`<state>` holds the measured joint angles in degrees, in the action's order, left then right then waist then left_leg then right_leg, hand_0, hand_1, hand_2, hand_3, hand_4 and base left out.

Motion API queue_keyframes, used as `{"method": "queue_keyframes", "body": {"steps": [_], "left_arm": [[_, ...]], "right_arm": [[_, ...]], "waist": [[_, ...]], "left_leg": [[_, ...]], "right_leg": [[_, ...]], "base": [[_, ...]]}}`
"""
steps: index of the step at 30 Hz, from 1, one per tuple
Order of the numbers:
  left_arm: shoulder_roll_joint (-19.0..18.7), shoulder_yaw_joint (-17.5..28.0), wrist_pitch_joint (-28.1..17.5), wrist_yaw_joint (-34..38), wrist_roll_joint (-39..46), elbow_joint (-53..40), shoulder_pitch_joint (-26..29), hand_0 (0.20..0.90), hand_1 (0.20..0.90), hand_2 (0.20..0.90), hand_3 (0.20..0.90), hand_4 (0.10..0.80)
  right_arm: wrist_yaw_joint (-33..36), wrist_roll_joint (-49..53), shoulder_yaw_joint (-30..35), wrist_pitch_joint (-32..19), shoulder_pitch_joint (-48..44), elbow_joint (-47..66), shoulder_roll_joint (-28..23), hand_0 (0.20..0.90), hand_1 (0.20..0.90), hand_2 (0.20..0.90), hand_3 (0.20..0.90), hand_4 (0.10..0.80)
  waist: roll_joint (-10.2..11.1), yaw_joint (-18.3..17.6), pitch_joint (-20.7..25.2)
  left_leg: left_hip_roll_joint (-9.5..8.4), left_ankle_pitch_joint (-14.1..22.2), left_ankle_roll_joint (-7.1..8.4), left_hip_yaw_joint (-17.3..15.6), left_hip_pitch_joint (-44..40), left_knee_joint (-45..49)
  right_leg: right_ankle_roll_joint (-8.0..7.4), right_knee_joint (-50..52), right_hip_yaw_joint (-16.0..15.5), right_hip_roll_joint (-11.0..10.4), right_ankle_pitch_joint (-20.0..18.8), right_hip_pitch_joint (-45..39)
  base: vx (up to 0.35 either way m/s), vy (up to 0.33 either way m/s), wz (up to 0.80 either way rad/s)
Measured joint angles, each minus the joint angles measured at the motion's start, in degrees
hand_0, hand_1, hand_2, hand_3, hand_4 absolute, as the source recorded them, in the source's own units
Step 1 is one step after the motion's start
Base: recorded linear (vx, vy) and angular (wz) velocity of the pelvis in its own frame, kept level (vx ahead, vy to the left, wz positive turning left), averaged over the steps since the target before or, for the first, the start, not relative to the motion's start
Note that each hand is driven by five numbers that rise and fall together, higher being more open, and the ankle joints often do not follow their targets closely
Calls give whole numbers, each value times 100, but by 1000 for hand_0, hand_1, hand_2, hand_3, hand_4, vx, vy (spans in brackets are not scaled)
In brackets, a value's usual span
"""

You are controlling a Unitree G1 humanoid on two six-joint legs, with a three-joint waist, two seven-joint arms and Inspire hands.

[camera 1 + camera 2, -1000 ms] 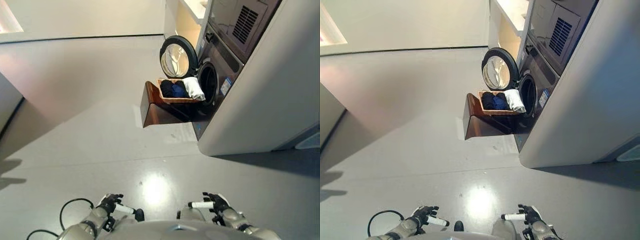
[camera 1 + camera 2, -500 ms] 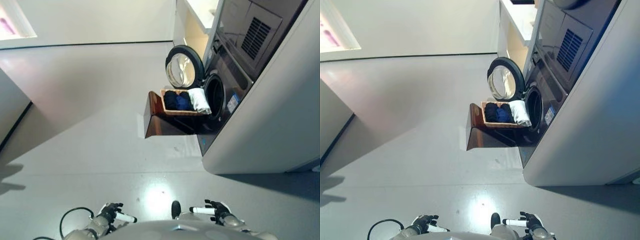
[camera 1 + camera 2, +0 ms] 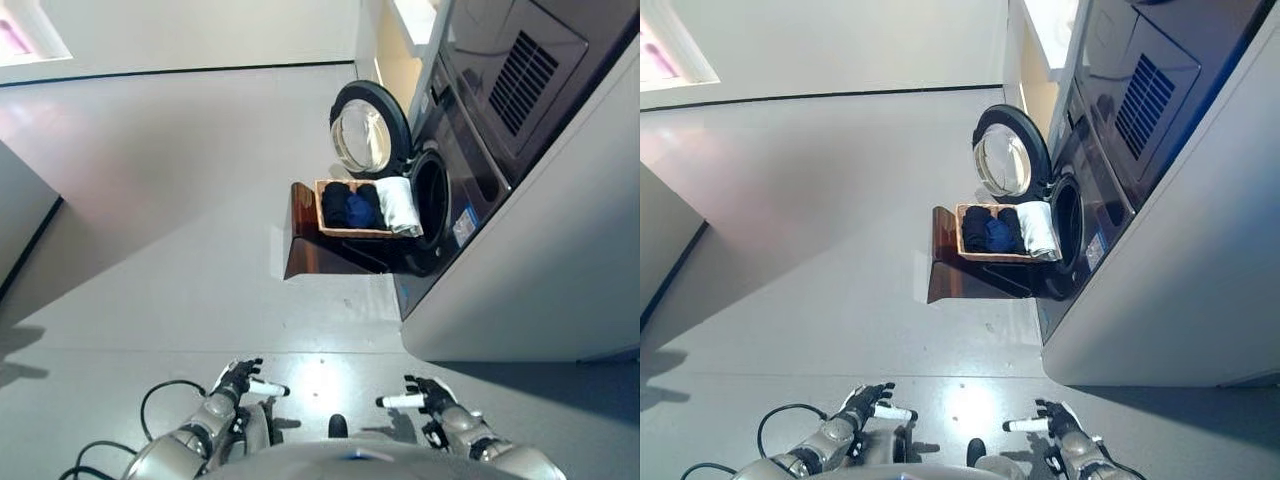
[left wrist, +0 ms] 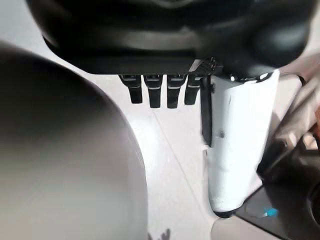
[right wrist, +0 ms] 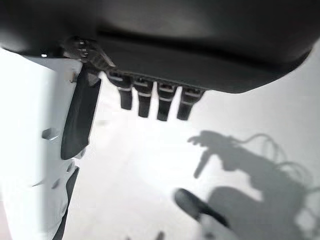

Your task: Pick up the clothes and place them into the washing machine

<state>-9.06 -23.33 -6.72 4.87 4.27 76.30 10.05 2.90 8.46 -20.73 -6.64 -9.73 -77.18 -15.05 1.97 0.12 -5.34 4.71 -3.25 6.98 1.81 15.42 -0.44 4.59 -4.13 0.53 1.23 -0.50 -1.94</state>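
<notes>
A shallow wicker basket (image 3: 331,232) rests on a low dark brown box (image 3: 305,247) in front of the washing machine (image 3: 455,185). The basket holds black clothes (image 3: 335,200), a blue garment (image 3: 358,209) and a white one (image 3: 398,204). The machine's round door (image 3: 366,128) stands open beside its dark drum opening (image 3: 433,205). My left hand (image 3: 238,381) and right hand (image 3: 430,397) hang low, far from the basket, both open and empty, with white-covered thumbs. In the wrist views the fingers (image 4: 161,93) of the left and the fingers (image 5: 150,103) of the right hang relaxed over the floor.
Grey floor (image 3: 170,230) stretches wide between me and the basket. A large pale cabinet (image 3: 560,250) encloses the machine on the right. A low wall (image 3: 20,215) stands at the left. A white wall (image 3: 200,30) runs along the back.
The camera has shifted, so the machine and basket sit a little differently in view. Both hands now show higher in the eye views, still open and empty.
</notes>
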Motion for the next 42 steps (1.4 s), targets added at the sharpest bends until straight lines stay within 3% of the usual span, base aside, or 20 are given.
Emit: {"method": "queue_keyframes", "body": {"steps": [4, 6, 7, 8, 9, 12, 14, 17, 19, 20, 23, 26, 27, 29, 31, 33, 34, 37, 40, 42], "left_arm": [[-33, -31, -7, -11, 97, -31, 89, 900, 900, 900, 900, 800], [-36, -44, 17, -11, 24, 42, -11, 900, 900, 900, 900, 800], [-32, -46, 13, -14, -67, 48, -90, 900, 900, 900, 900, 800], [-68, -124, 37, -46, -167, 75, -136, 900, 900, 900, 900, 800], [-165, -238, 31, -53, -235, 57, -136, 900, 900, 900, 900, 800], [-337, -485, 14, -118, -482, 20, 60, 900, 900, 900, 900, 800], [-439, -714, 0, -127, -580, -72, 206, 900, 900, 900, 900, 800], [-591, -939, 5, -136, -633, -173, 222, 900, 900, 900, 900, 800], [-594, -904, 18, -139, -662, -177, 178, 900, 900, 900, 900, 800], [-613, -882, 11, -133, -662, -186, 158, 900, 900, 900, 900, 800], [-659, -837, 26, -135, -665, -150, 112, 900, 900, 900, 900, 800], [-661, -823, 21, -160, -695, -144, 57, 900, 900, 900, 900, 800], [-641, -840, 13, -230, -739, -148, 36, 900, 900, 900, 900, 800], [-603, -873, -6, -255, -762, -153, -11, 900, 900, 900, 900, 800], [-544, -822, -3, -267, -763, -151, -92, 900, 900, 900, 900, 800], [-544, -664, -19, -328, -695, -189, 25, 900, 900, 900, 900, 800], [-526, -646, -21, -293, -658, -191, 28, 900, 900, 900, 900, 800], [-501, -653, -91, -281, -626, -204, 31, 900, 900, 900, 900, 800], [-454, -733, -115, -256, -640, -203, -19, 900, 900, 900, 900, 800], [-390, -802, -121, -241, -643, -210, -37, 900, 900, 900, 900, 800]], "right_arm": [[27, -7, -16, 42, 10, -137, -37, 900, 900, 900, 900, 800], [55, -10, 5, 35, 78, -303, -47, 900, 900, 900, 900, 800], [67, -11, -12, 45, 115, -322, -102, 900, 900, 900, 900, 800], [61, -10, -3, 51, 146, -383, -88, 900, 900, 900, 900, 800], [56, -10, -8, 46, 216, -365, -38, 900, 900, 900, 900, 800], [-62, -2, 60, 53, 339, -356, 25, 900, 900, 900, 900, 800], [-65, 50, 194, 38, 328, -318, 49, 900, 900, 900, 900, 800], [-74, 64, 316, 32, 289, -220, 78, 900, 900, 900, 900, 800], [-61, 102, 325, 20, 209, -113, 32, 900, 900, 900, 900, 800], [-83, 105, 336, 29, 209, -7, 32, 900, 900, 900, 900, 800], [-169, 106, 328, 32, 178, 92, 39, 900, 900, 900, 900, 800], [-172, 109, 319, 51, 197, 73, 33, 900, 900, 900, 900, 800], [-178, 108, 316, 53, 244, 12, 37, 900, 900, 900, 900, 800], [-172, 106, 319, 70, 310, -48, 38, 900, 900, 900, 900, 800], [-165, 102, 321, 48, 311, -28, 29, 900, 900, 900, 900, 800], [-162, 102, 267, 44, 210, 17, -8, 900, 900, 900, 900, 800], [-145, 106, 210, 44, 173, 48, -44, 900, 900, 900, 900, 800], [-151, 106, 48, 10, 18, 338, -124, 900, 900, 900, 900, 800], [-126, 111, -14, 33, -34, 563, -203, 900, 900, 900, 900, 800], [-69, 111, 12, 38, -113, 570, -294, 900, 900, 900, 900, 800]], "waist": [[-168, 210, -152], [-224, 257, 65], [-342, 314, 185], [-338, 242, 230], [-202, 235, 252], [-75, 213, 256], [-129, 212, 271], [-56, 190, 282], [-235, 206, 209], [-288, 176, 184], [-331, 108, 119], [-157, -90, 81], [-65, -234, 80], [54, -222, 71], [167, -60, 31], [300, 206, 3], [300, 258, 22], [237, 253, 58], [122, 242, 193], [31, 295, 214]], "left_leg": [[36, -388, -24, -138, 30, -293], [48, -394, -58, -218, -118, -304], [53, -382, -90, -181, -212, -289], [-97, -785, -608, -179, -465, -454], [-267, -854, -838, -314, -569, -417], [-541, -611, -1095, -463, -835, -410], [-621, -396, -1254, -495, -981, -364], [-877, -136, -1518, -626, -1287, -370], [-832, -155, -1510, -700, -1443, -382], [-826, 15, -1603, -645, -1523, -391], [-758, 61, -1574, -634, -1578, -417], [-769, 114, -1464, -495, -1580, -389], [-773, 127, -1349, -310, -1616, -350], [-743, 295, -1109, -260, -1582, 65], [-701, 580, -778, -293, -1280, 1197], [-729, 414, -360, -75, -399, 2904], [-673, 422, -338, -36, -287, 3022], [-367, 373, -327, -61, -381, 2090], [111, -14, -47, -98, -616, -133], [237, -199, -62, -117, -608, -444]], "right_leg": [[35, -93, 259, 217, 278, -503], [-58, -71, 549, 224, 422, -570], [-201, -71, 665, 208, 504, -643], [-352, -42, 798, 52, 650, -762], [-506, 80, 806, -137, 804, -768], [-923, 919, 649, -401, 1064, -556], [-1266, 2609, 651, -425, 1301, 148], [-1469, 4491, 509, -695, 1113, 913], [-1439, 4858, -61, -929, 1092, 1161], [-1412, 4611, -189, -918, 1125, 1282], [-1286, 3317, -799, -902, 1178, 1488], [-1156, 1702, -870, -781, 501, 1626], [-1130, 1436, -694, -678, 114, 1507], [-703, 1364, -652, -561, -159, 1278], [-513, 1178, -641, -508, -103, 992], [-337, 1003, -596, -576, -95, 792], [-289, 875, -641, -555, -123, 704], [-173, 633, -755, -404, -177, 543], [-227, 124, -443, -43, -392, 305], [-165, -72, -277, 94, -451, 216]], "base": [[446, 165, -49], [260, 144, -92], [373, 221, -104], [465, 285, -90], [425, 276, -60], [257, 205, -22], [204, 223, -8], [221, 233, -15], [303, 118, -22], [414, 67, -18], [272, -52, -6], [340, -136, 44], [225, -167, 77], [173, -165, 53], [124, -114, 9], [183, -45, -11], [143, 8, -7], [207, 68, 4], [327, 205, 23], [211, 185, -12]]}}
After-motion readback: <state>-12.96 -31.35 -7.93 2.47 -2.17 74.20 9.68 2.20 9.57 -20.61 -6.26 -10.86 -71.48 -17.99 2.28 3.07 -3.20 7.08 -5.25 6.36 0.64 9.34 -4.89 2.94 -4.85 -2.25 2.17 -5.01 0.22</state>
